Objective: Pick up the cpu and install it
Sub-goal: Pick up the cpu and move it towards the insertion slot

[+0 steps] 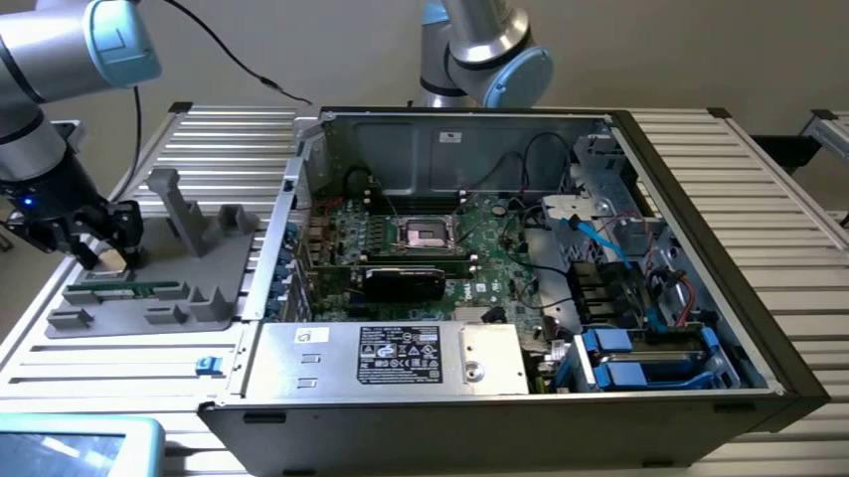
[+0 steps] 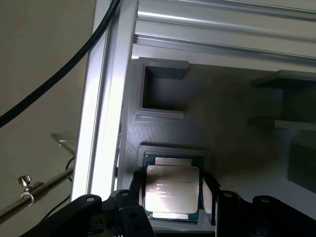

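Tool (image 2: 173,180) spread wide astride cpu (image 2: 172,193) in grey holder (image 2: 232,148), exterior view adds open computer case (image 1: 451,149)

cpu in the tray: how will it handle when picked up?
Probably rigid: the cpu is a flat plate with a metal lid. Likely slippery on that smooth top. It sits in a snug recess of the tray, so it may bind if lifted tilted.
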You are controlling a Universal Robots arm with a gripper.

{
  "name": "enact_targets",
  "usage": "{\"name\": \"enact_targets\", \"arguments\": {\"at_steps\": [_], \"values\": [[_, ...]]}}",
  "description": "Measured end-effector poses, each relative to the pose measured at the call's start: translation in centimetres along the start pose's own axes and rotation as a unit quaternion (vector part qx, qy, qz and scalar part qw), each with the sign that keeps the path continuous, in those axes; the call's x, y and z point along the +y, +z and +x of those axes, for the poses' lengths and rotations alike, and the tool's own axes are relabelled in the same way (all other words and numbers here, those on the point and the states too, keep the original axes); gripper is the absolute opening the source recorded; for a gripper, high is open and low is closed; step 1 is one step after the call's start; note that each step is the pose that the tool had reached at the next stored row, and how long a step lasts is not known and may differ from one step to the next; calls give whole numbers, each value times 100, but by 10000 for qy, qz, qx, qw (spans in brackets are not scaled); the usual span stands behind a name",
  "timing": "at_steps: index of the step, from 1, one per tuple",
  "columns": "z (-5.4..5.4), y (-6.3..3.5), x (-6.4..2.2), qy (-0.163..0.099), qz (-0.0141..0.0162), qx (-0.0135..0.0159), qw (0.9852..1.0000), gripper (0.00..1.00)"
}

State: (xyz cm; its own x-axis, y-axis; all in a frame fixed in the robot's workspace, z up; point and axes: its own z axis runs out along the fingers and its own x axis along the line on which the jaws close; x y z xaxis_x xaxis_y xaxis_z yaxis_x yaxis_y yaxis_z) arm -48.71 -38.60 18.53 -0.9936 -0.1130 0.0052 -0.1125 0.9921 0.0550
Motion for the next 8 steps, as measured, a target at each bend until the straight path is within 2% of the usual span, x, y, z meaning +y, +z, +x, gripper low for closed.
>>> {"name": "enact_targets", "arguments": {"at_steps": [8], "values": [[0, 2, 0, 0, 0, -1, 10000, 56]]}}
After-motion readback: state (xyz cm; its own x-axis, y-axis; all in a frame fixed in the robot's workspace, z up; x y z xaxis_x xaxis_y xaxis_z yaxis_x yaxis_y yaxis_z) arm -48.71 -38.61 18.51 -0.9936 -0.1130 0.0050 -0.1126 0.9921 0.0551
